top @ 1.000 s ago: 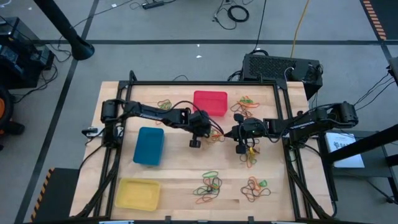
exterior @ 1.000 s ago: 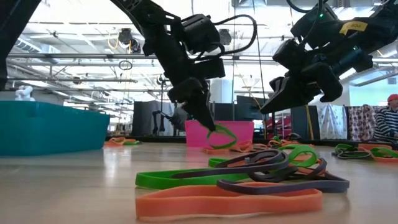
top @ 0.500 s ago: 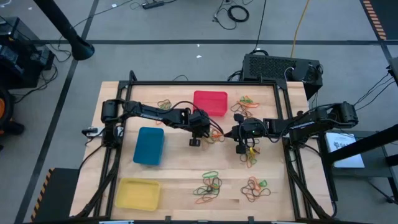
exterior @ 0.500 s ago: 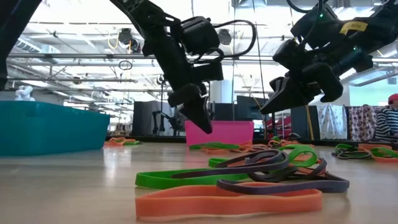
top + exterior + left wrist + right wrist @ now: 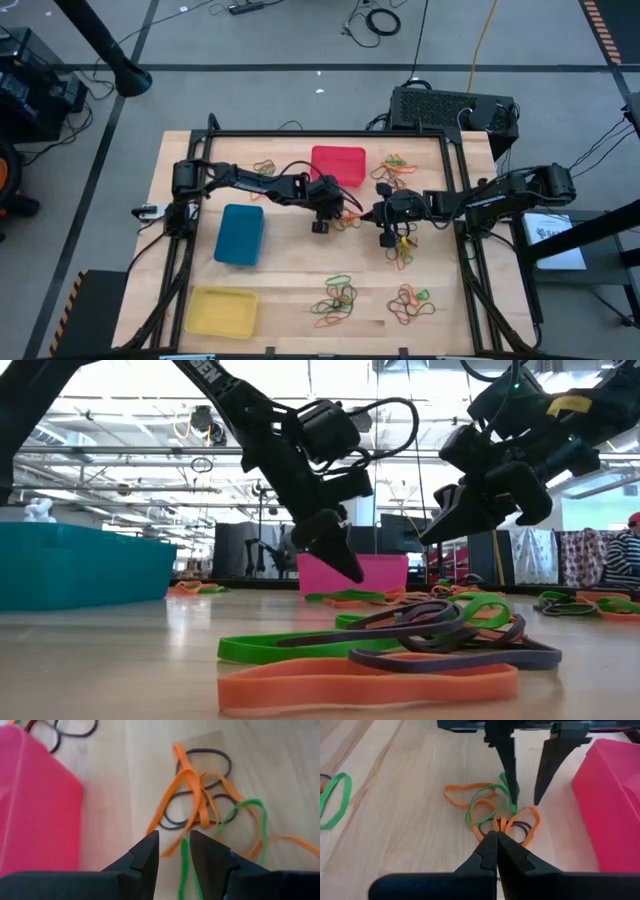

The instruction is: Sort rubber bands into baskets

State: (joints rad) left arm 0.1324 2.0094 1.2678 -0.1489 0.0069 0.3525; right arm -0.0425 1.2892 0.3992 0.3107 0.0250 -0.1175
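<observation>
Pale wooden tabletop [image 5: 290, 275] carries everything. Nearest the front edge sit the yellow basket [image 5: 222, 310] and two loose clumps of rubber bands [image 5: 335, 298], orange, green and dark. Farther in, the blue basket [image 5: 240, 234] lies on the left side.

At mid-table the two arms meet over a small tangle of bands [image 5: 495, 807] just beside the red basket [image 5: 338, 164]. The left gripper [image 5: 174, 851] hangs right above this tangle with its fingers parted and nothing between them; a green band [image 5: 252, 820] and orange loops lie on the wood directly under and ahead of the tips, untouched as far as the left wrist view shows. The right gripper [image 5: 496, 851] faces it from the other side, fingers pressed together and empty, with the same tangle lying between it and the left fingers.

Beyond, the red basket stands at the far edge, with more bands on either side of it.
</observation>
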